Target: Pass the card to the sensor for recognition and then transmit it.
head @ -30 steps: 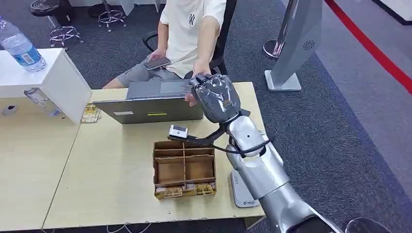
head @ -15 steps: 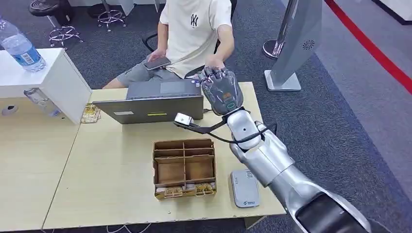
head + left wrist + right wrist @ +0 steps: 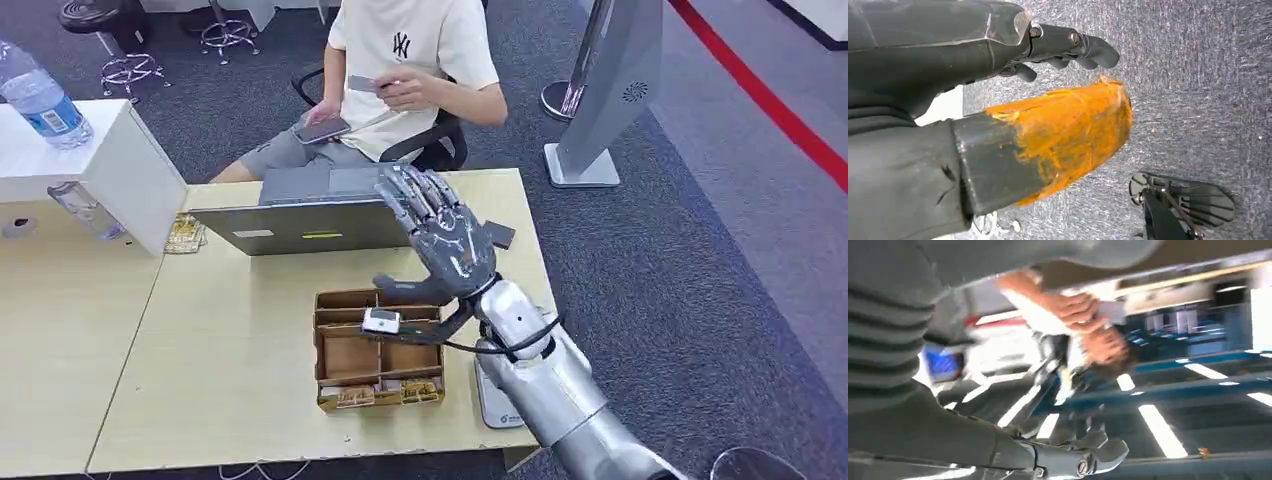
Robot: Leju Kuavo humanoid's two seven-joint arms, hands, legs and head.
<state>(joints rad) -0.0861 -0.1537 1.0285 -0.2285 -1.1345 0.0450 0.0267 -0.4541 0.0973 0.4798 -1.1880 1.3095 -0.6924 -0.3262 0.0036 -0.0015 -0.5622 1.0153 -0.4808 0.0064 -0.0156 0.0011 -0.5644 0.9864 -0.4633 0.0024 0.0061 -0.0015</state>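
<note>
"NY" logo on person's white shirt [image 3: 400, 42]

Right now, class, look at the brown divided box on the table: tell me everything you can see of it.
The divided box looks like brown cardboard or thin wood, open-topped, split by partitions into several compartments. Small yellowish items fill its near row; the other compartments look bare. It sits flat on the light wooden table, in front of the laptop. The right hand hovers, fingers spread, above its far right corner, partly hiding it.

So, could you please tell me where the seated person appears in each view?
Head view: the person sits top centre, behind the laptop.
Right wrist view: picture's middle, upside down.
Left wrist view: carpet beyond the left hand instead.
Shared landmark: the right hand.
</note>
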